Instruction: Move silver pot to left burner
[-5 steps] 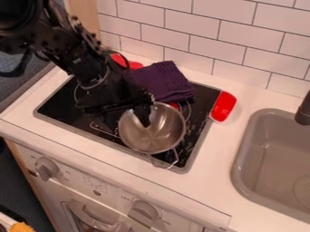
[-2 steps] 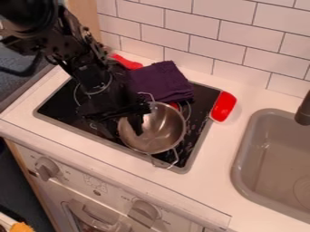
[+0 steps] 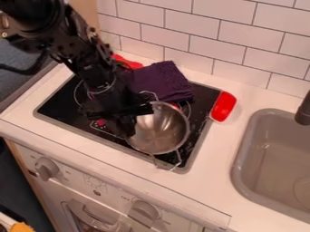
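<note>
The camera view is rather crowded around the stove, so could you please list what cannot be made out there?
In the camera view:
- Silver pot: part of its left rim, behind the gripper.
- Left burner: partly hidden by the arm.
- Purple cloth: its underside, hidden by its own folds.
- Sink: its far right, cut off by the edge.

Wall: white brick-shaped tiles [image 3: 233,41] in staggered rows, thin dark lines between them.
Wood: a pale upright panel [image 3: 84,16] beside the tiles, upper left.
Counter: smooth white top [image 3: 215,181] running up to the tiled wall.
Sink: grey basin [image 3: 239,156] with rounded corners, set in at the right; a dark tap [image 3: 304,111] stands by it.
Oven front: pale, with two round knobs [image 3: 47,169] above a curved handle [image 3: 88,217].
Light: soft, with faint sheen on the sink.
</note>
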Action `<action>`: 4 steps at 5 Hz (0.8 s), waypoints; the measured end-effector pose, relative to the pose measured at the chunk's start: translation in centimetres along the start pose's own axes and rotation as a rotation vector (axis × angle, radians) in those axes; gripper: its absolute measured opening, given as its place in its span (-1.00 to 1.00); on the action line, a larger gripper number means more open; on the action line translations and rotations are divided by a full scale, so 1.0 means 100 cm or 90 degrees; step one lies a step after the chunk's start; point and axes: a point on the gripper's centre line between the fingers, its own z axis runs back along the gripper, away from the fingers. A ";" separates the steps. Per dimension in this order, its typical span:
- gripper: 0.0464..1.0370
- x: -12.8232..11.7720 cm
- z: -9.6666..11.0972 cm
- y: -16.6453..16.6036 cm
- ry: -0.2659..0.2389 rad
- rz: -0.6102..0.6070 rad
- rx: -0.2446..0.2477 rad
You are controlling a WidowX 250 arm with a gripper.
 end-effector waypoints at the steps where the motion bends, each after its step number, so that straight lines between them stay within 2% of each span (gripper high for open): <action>1: -0.93 0.001 0.001 -0.004 0.002 -0.005 0.006; 2: -0.94 0.001 0.002 -0.008 0.007 -0.011 -0.004; 3: -0.95 -0.001 0.012 -0.015 -0.019 -0.045 -0.033; 4: -0.96 0.002 0.030 -0.016 -0.035 -0.043 -0.044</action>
